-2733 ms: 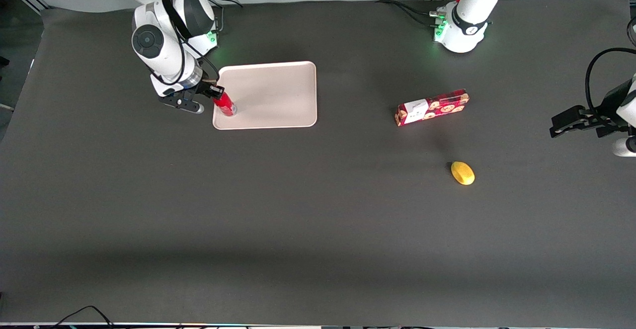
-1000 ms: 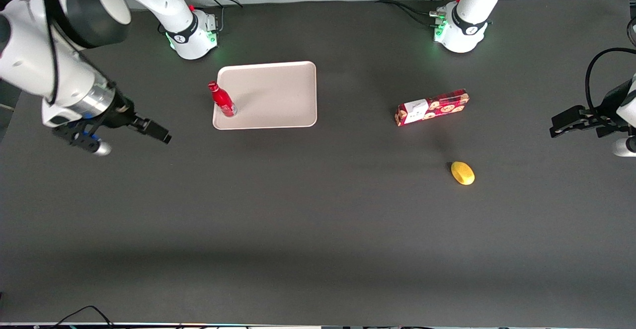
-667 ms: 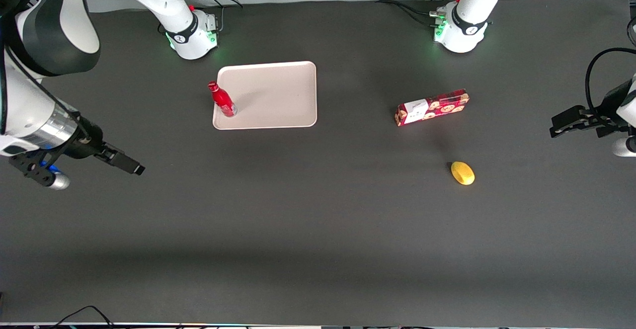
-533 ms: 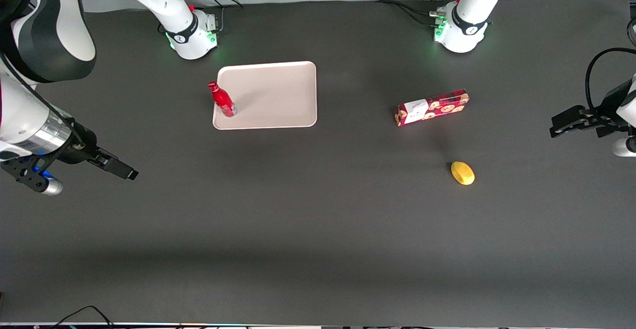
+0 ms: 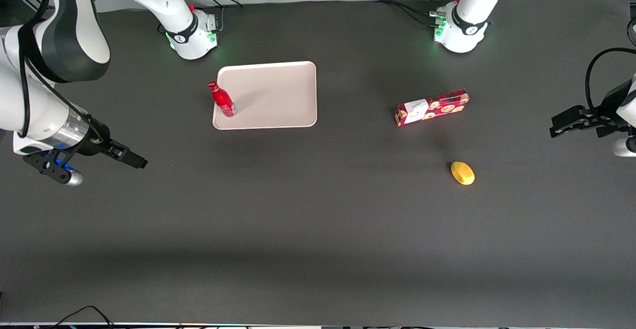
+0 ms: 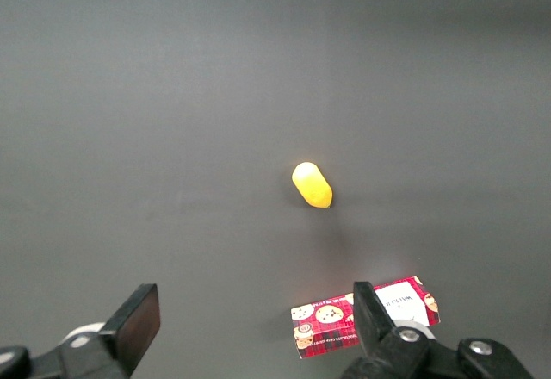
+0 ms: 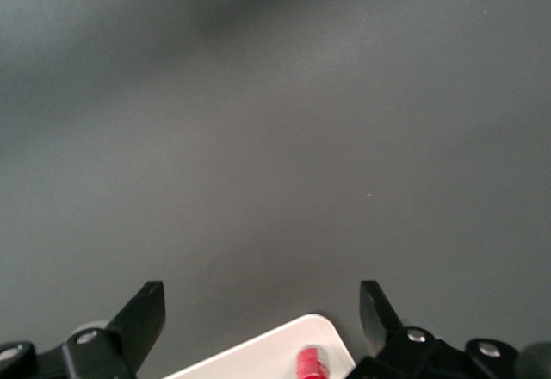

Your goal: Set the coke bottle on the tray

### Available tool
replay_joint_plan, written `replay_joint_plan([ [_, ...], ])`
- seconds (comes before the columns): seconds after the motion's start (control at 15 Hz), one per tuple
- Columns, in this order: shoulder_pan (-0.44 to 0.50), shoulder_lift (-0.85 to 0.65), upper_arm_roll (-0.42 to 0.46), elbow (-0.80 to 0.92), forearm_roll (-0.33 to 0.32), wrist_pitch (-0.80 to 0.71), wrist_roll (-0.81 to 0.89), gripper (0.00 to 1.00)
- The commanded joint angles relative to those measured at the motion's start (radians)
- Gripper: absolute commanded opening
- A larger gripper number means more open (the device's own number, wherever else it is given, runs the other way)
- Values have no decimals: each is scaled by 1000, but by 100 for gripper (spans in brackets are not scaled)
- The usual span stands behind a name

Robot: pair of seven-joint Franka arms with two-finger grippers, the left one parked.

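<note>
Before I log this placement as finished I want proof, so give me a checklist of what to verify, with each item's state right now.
1. Coke bottle upright: ok, standing with its cap up.
2. Bottle's base inside the tray: ok, it stands just within the rim at the corner nearer the working arm's end.
3. Gripper released: ok, the fingers are apart in the right wrist view and nothing is between them.
4. Gripper clear of bottle and tray: ok, it hangs over bare table, nearer the front camera than the tray.
5. Cookie box and yellow object off the tray: ok, both lie toward the parked arm's end.
</note>
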Motion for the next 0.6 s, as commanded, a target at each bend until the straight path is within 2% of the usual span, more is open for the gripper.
replay_joint_plan([
  [0.0, 10, -136, -26, -152, 0, 47, -106, 100],
  [0.27, 11, -130, -20, -131, -8, 47, -125, 100],
  [0.47, 11, -130, -19, -120, -95, 11, -212, 100],
  [0.53, 11, -129, -20, -118, -99, 9, -218, 100],
])
